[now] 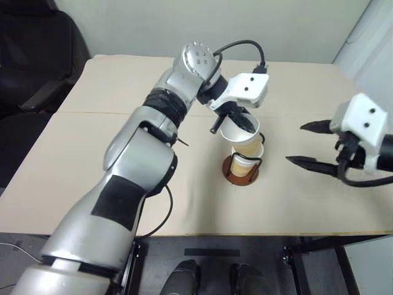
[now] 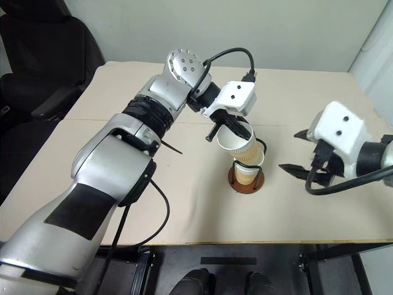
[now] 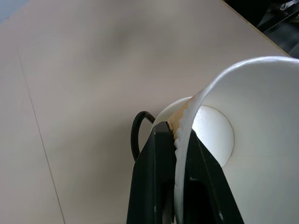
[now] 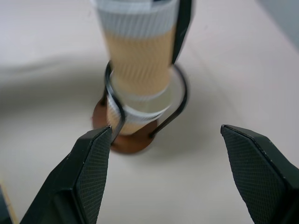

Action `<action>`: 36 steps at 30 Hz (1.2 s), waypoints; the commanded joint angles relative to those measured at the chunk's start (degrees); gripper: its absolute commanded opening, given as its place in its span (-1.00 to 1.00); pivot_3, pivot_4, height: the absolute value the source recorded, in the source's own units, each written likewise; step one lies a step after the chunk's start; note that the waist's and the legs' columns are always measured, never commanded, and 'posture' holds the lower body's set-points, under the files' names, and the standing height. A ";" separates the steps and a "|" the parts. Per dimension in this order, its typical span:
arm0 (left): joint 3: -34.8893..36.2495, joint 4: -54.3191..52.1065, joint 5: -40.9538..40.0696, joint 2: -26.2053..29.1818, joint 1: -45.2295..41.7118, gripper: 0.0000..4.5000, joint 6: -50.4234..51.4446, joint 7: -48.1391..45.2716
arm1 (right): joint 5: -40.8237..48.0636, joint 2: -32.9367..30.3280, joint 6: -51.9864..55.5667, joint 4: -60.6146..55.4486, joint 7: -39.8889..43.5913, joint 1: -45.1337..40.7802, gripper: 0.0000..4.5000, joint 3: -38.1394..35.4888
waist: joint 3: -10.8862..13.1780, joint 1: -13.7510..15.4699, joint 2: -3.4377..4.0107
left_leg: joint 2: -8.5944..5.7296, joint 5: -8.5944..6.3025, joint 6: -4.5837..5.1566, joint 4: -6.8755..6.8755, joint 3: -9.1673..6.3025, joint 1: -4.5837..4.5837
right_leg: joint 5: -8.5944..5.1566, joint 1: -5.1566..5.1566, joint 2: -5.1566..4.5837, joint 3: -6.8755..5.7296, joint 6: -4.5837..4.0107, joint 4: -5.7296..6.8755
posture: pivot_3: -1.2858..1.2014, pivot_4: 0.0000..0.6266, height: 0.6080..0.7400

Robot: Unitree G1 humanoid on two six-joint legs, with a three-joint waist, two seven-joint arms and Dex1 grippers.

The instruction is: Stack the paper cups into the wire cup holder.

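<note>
A paper cup (image 1: 241, 136), tan outside and white inside, hangs tilted over the wire cup holder (image 1: 236, 177). My left gripper (image 1: 236, 120) is shut on its rim, one finger inside and one outside, as the left wrist view shows (image 3: 180, 140). The cup's bottom reaches the mouth of another paper cup (image 1: 242, 166) that stands inside the holder's black wire loops (image 4: 180, 100) on the reddish-brown base (image 4: 131, 142). My right gripper (image 1: 295, 144) is open, level with the holder and a short way to its right, touching nothing; in the right wrist view (image 4: 166, 128) it faces the holder.
The beige table (image 1: 110, 147) has a seam running across it (image 1: 92, 112), and its front edge (image 1: 245, 233) is close to me. A black chair (image 1: 37, 55) stands beyond the table's far left corner.
</note>
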 commanded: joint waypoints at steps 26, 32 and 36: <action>4.30 0.86 5.81 -2.39 -0.21 -0.99 -2.00 -0.77 | 13.86 -5.35 6.79 -1.45 -4.70 -1.35 0.68 -12.96 | 0.00 0.04 0.00 | -0.01 -0.02 0.04 0.04 0.06 0.00 | -0.04 -0.02 0.00 0.06 0.08 0.06 | 0.03 -0.52 1.00; 5.64 1.26 8.09 -2.43 -0.18 -0.91 -2.09 0.31 | 13.57 -5.48 6.27 -1.26 -4.76 -0.48 0.68 -13.07 | 0.00 0.04 0.00 | -0.02 -0.03 0.06 0.05 0.06 0.01 | -0.05 -0.03 0.00 0.07 0.08 0.07 | 0.03 -0.52 1.00; 7.17 1.32 8.35 -2.74 -0.25 -0.44 -1.87 0.59 | 13.35 -5.62 5.88 -1.17 -4.83 0.04 0.68 -12.86 | 0.00 0.04 0.00 | -0.02 -0.04 0.06 0.05 0.06 0.00 | -0.05 -0.03 0.00 0.07 0.08 0.08 | 0.03 -0.52 1.00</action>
